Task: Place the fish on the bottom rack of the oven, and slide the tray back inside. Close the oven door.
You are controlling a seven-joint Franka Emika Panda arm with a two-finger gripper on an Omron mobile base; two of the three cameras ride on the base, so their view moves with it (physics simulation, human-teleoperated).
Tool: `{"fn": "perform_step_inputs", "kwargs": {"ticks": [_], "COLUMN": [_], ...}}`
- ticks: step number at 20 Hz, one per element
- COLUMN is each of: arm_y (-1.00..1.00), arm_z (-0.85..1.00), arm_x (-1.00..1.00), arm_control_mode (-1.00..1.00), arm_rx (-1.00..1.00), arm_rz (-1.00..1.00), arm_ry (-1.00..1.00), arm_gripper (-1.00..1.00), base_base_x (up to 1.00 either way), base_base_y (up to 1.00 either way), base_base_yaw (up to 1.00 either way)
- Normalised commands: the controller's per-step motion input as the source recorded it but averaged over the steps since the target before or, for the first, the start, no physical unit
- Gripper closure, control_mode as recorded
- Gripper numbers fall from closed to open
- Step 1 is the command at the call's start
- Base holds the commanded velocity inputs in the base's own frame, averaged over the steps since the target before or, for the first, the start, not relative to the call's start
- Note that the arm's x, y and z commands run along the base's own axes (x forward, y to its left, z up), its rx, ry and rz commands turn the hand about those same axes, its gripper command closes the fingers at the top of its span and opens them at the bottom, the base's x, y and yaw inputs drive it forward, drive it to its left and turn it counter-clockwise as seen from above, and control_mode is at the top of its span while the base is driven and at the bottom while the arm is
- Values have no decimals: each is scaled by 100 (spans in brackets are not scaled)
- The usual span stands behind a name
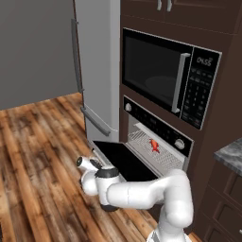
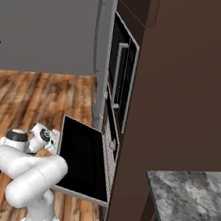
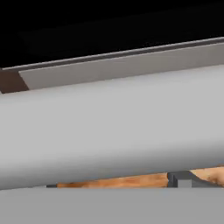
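Glossy white arm (image 1: 146, 191), dark joints

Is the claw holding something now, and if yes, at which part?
Nothing is held. The claw is open beside the handle of the lowered oven door; the fish lies on the rack.

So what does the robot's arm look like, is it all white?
Mostly. The arm is made of fat, smooth white tube pieces with rounded bends, like big elbows. Dark rings sit where the pieces join. At the end is a small white hand, the gripper. No cables or writing can be seen on it.
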Motion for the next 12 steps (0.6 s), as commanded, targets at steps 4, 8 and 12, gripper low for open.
{"fn": "perform_step_inputs", "kwargs": {"ticks": [4,8,12], "arm_y": [-100,-100,-100], "arm_z": [0,30,45], "arm_x": [-18,-1,0], "arm_control_mode": [-100,-100,-100], "arm_rx": [-33,-23,-14], "arm_rz": [-34,-31,-25], "arm_ry": [-34,-22,-15], "arm_gripper": [-100,-100,-100], "base_base_x": [0,0,0], "base_base_y": [0,0,0], "base_base_yaw": [0,0,0]}}
